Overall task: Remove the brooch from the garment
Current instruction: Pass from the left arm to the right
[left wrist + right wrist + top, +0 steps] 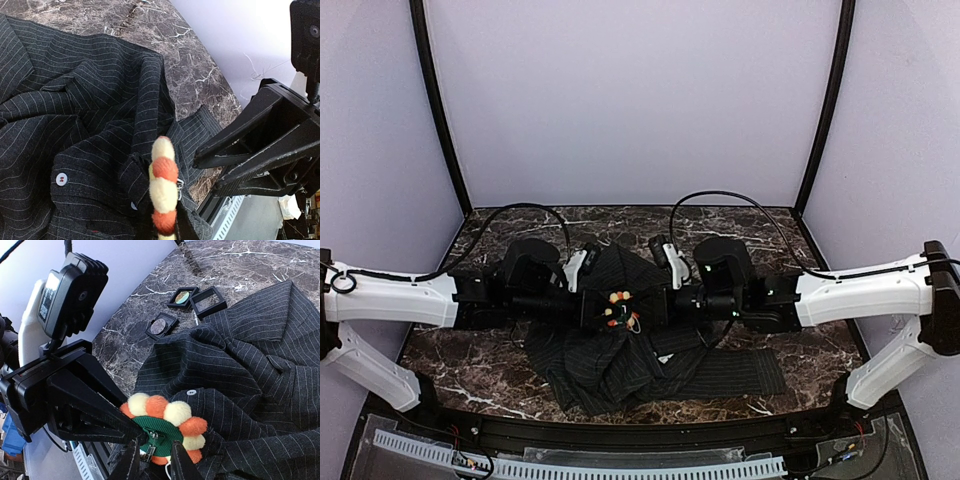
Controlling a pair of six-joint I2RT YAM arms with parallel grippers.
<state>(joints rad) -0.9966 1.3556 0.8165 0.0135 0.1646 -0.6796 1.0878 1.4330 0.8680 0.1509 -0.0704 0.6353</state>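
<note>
left of the brooch: left gripper comes in from that side, claw has the brooch between its fingers, one over the green side reaching the fitting, the other behind. centre: round flower-shaped brooch, green ribbed middle ringed by orange and cream pompom beads, sitting on a bunched-up fold of the dark pinstriped fabric garment. the garment is spread below and to either side of the brooch on the brown veined marble table. a small metal fitting shows on the green, just under the brooch's middle. right of the brooch: right gripper comes in from that side, claw parted, still short of the brooch. beyond the brooch, on bare marble past the cloth edge, small square black boxes, not involved. progress, as judged: brooch held by the left gripper, right gripper still coming in toward it. the brooch looks still fixed to the garment, nothing seen undone. left to do: free the fastening, draw the brooch clear of the cloth.
</note>
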